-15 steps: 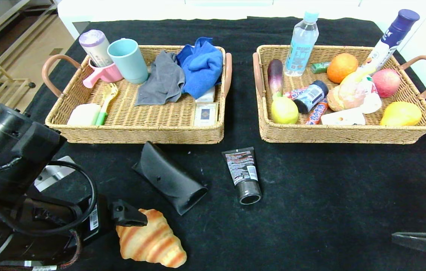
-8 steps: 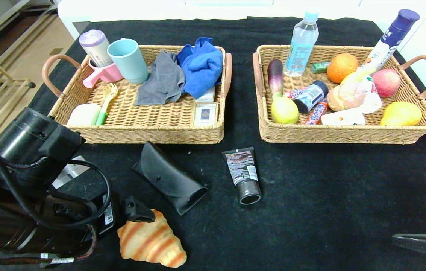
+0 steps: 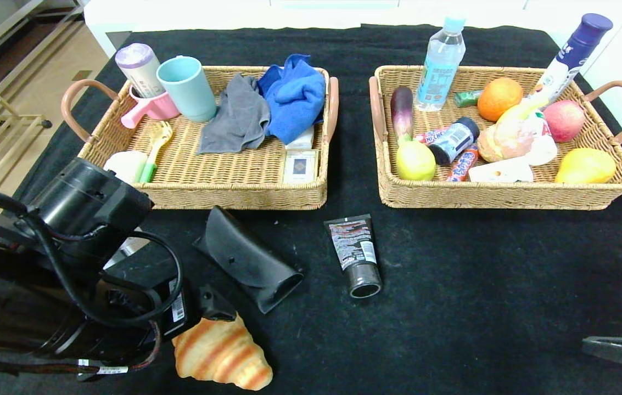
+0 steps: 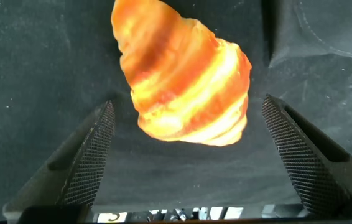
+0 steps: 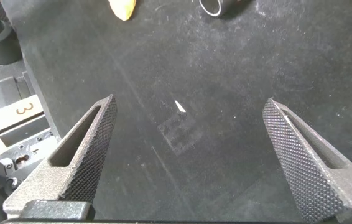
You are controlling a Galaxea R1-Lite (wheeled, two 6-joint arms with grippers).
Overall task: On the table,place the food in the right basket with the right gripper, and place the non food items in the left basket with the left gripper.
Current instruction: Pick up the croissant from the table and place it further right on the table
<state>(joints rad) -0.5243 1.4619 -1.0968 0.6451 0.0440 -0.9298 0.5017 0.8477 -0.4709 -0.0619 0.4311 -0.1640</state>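
1. Head view showed the worktop [image 3: 453, 307] draped in black cloth, with the croissant [image 3: 222, 354] lying at its near edge.
2. The left claw [image 4: 188, 146] hung over the croissant with its two fingers [image 4: 92, 155] spread wide apart, one on each side of the pastry and neither touching it.
3. In the left wrist view the croissant sat just beyond the gap between those fingers, resting on the cloth.
4. The glasses case [image 3: 247, 259] lay just behind the croissant, on the side toward the baskets, tilted on the cloth.
5. The black squeeze tube [image 3: 356, 253] lay farther from the croissant than the case did, cap end toward the near edge, apart from both.
6. The left basket [image 3: 206, 192] stood behind the croissant, beyond the case, holding cups and cloths.
7. The right basket [image 3: 508, 195] stood well apart from the croissant, beside the left basket, holding fruit, bottles and snack packs.
8. The right claw [image 5: 188, 155] was far from the croissant at the opposite near corner, low over bare cloth, its fingers [image 5: 300, 155] wide apart and holding nothing.
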